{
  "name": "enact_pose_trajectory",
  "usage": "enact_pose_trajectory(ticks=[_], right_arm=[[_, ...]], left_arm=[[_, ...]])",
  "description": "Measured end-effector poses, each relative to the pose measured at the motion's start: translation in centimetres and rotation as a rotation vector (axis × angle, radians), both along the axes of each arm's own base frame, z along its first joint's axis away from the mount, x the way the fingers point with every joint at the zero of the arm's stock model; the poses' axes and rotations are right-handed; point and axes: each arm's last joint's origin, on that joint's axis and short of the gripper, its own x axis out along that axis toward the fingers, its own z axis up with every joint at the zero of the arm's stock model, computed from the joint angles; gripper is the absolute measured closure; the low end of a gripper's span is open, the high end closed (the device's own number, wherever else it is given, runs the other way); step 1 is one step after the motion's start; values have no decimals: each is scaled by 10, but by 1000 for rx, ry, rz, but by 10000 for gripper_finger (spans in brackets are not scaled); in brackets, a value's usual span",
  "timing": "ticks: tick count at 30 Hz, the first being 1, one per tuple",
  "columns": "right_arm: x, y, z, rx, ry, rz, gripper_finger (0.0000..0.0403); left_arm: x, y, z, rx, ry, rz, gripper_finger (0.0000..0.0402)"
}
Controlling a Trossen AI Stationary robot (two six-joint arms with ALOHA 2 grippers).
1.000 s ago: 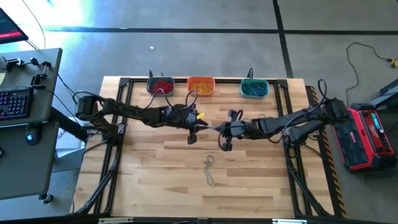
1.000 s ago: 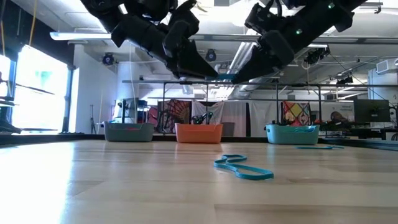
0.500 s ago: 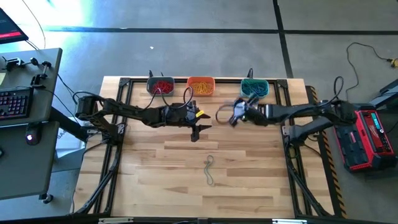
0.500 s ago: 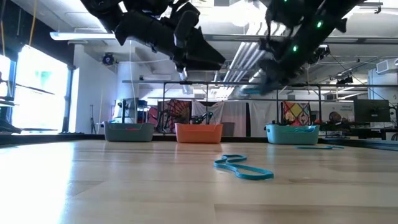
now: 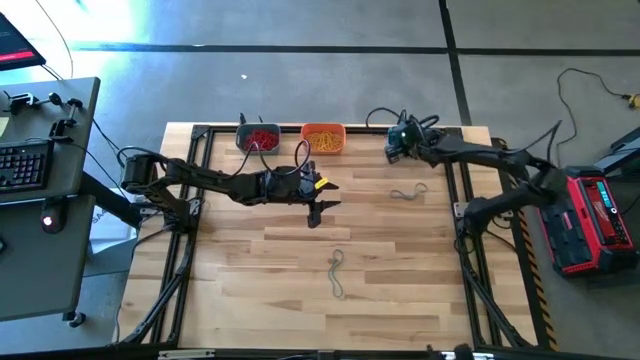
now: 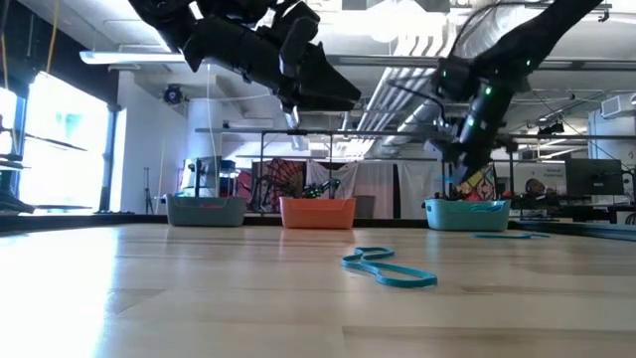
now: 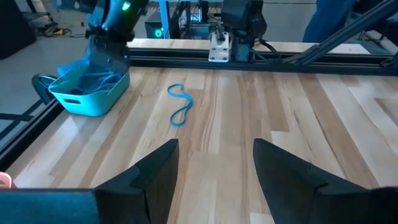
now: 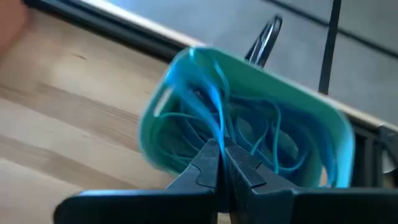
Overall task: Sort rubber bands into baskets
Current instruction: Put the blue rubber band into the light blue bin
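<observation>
Three baskets stand along the far edge: grey-blue [image 5: 258,137] with red rubber bands, orange [image 5: 322,138] with yellow ones, teal [image 8: 336,143] with blue ones. My right gripper [image 8: 221,144] is above the teal basket [image 6: 467,213], shut on a blue rubber band. My left gripper [image 7: 214,168] hangs open over the table's middle [image 5: 315,205], nothing between its fingers. Two loose blue bands lie flat on the wood: one near the teal basket [image 5: 408,192], one nearer the front [image 5: 338,272]. My right gripper pinches a blue rubber band [image 8: 217,118] between its two fingertips. The fingers slant down from the table's near side toward the teal basket. The loop trails off the tips over the basket's opening. Whether it touches the bands inside I cannot tell.
A black frame rail [image 5: 330,127] runs behind the baskets, with side rails [image 5: 462,200] along both table edges. Wood, bare but for one loose blue band, lies between the arms and the front edge. A desk with a keyboard [image 5: 25,160] stands left; a red box [image 5: 595,220] sits right.
My left gripper has opened and let go of the blue band that both grippers held between them above the table's middle. My right gripper, shut on that band, has carried it toward the far right edge, over the teal basket.
</observation>
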Motion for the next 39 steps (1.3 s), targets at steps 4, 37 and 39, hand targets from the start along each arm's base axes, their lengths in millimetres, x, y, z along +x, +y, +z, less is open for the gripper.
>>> enact_pose_trajectory(ticks=[4,37,39], right_arm=[[-5,-20,-16,40,17,-37,403],[-5,-73,-35,233,-38,-49,230],[-1,-76,-24,235,-14,-37,214]], left_arm=[[0,0,0,2,0,-1,202],[-1,-3,-3,4,27,-11,202],[-1,-3,-3,5,29,-12,202]])
